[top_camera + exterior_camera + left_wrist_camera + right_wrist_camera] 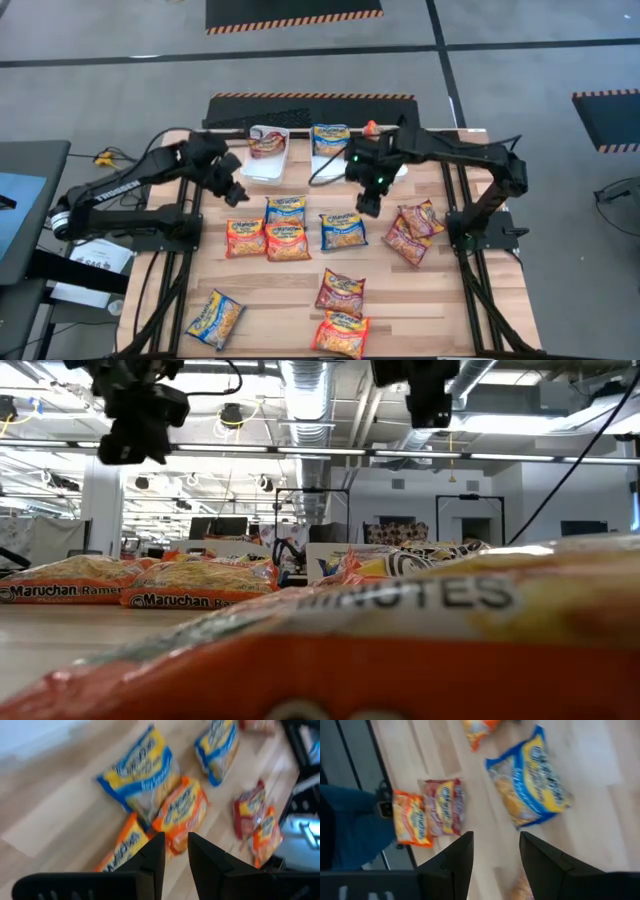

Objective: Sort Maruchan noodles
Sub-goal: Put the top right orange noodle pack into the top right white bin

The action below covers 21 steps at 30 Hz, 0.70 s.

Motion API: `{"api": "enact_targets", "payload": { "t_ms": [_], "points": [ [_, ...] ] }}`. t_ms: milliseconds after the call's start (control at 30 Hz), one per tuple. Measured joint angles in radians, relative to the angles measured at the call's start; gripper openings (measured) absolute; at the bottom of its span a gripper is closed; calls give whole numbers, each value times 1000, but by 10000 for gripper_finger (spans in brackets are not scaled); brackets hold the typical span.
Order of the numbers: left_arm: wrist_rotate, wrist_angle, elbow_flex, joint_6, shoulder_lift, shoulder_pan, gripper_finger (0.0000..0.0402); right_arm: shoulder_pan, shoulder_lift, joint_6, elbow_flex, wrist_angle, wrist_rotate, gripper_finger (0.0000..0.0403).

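Nearest the front edge of the pale wooden slatted table lie three loose glossy Maruchan noodles packets: an orange one, a dark red one just behind it, and a blue one off to the left. Further in sits a cluster of two orange and two blue packets, with two dark red ones on the right. Both arms hang above this middle band. The left gripper hovers over the orange packet with its fingers set a little apart and nothing between them; the right gripper hangs near the blue rectangular packet, fingers partly spread and empty.

To pick cleanly, each gripper should probably drop straight onto a packet's crimped edge rather than its slippery flat face, and take one lying free of its neighbours.

At the far edge stand three white rectangular plastic bins; the left holds a dark red packet, the middle a blue one. Grey floor with hazard-striped mats surrounds the table; beyond it is an open office with ceiling ducts
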Motion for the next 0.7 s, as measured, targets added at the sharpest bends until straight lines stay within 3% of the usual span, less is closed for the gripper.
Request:
{"api": "enact_targets", "payload": {
  "t_ms": [200,333,467,700],
  "points": [
    [26,88,-94,35,-5,-74,68,135,0,160,0,87,23,185],
    [72,297,-154,18,29,-110,76,224,0,237,0,119,80,185],
    [72,482,-196,-31,105,-141,102,296,0,299,0,137,153,185],
    [68,611,-196,-53,282,-183,136,369,0,353,0,146,212,185]
  ]
}}
